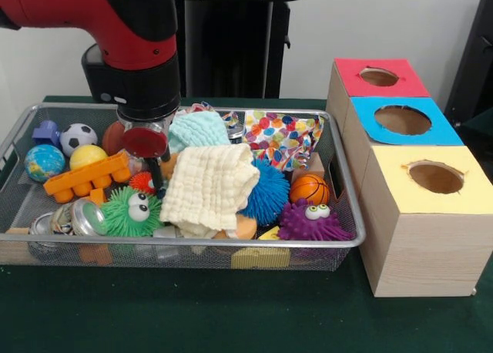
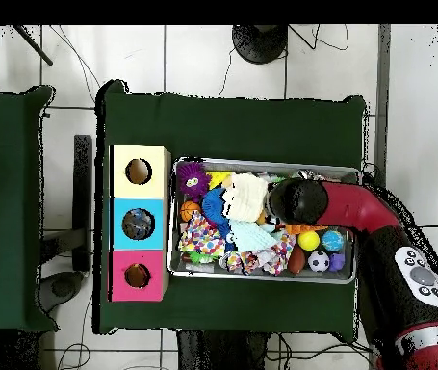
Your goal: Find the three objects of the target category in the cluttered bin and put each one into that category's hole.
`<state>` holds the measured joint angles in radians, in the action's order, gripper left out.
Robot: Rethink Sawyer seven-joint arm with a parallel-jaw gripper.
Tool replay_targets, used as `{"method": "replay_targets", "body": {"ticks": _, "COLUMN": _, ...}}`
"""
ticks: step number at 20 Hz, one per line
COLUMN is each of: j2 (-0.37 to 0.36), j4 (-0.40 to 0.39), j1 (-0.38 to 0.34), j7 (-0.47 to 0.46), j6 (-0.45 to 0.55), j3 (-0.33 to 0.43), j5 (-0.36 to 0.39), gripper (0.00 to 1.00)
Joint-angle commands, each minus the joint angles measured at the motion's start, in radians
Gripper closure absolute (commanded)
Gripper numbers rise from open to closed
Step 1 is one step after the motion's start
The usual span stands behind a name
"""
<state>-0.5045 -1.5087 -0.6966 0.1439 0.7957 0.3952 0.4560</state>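
While the gripper [image 1: 158, 172] dips into the wire bin [image 1: 348, 214], its opening hidden, a cream waffle cloth [image 1: 209, 187] lies rumpled beside it

We cannot tell how the gripper [image 1: 156, 170] stands; clutter hides its tips. The cream cloth [image 1: 209, 187] covers toys beneath it. The arm [image 2: 357, 222] hides the bin's [image 2: 266, 276] three o'clock end overhead.

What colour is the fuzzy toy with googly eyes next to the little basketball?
Purple, clearest in the front view.
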Motion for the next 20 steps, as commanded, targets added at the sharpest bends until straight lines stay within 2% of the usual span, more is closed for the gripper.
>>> {"method": "replay_targets", "body": {"ticks": 1, "j2": 0.078, "j4": -0.015, "j1": 0.026, "j7": 0.178, "j6": 0.085, "j3": -0.042, "j5": -0.007, "gripper": 0.0}}
{"method": "replay_targets", "body": {"ticks": 15, "j2": -0.018, "j4": -0.011, "j1": 0.057, "j7": 0.189, "j6": 0.202, "j3": -0.075, "j5": -0.062, "gripper": 0.0}}
{"method": "replay_targets", "body": {"ticks": 20, "j2": -0.028, "j4": -0.015, "j1": 0.063, "j7": 0.19, "j6": 0.206, "j3": -0.076, "j5": -0.069, "gripper": 0.0}}
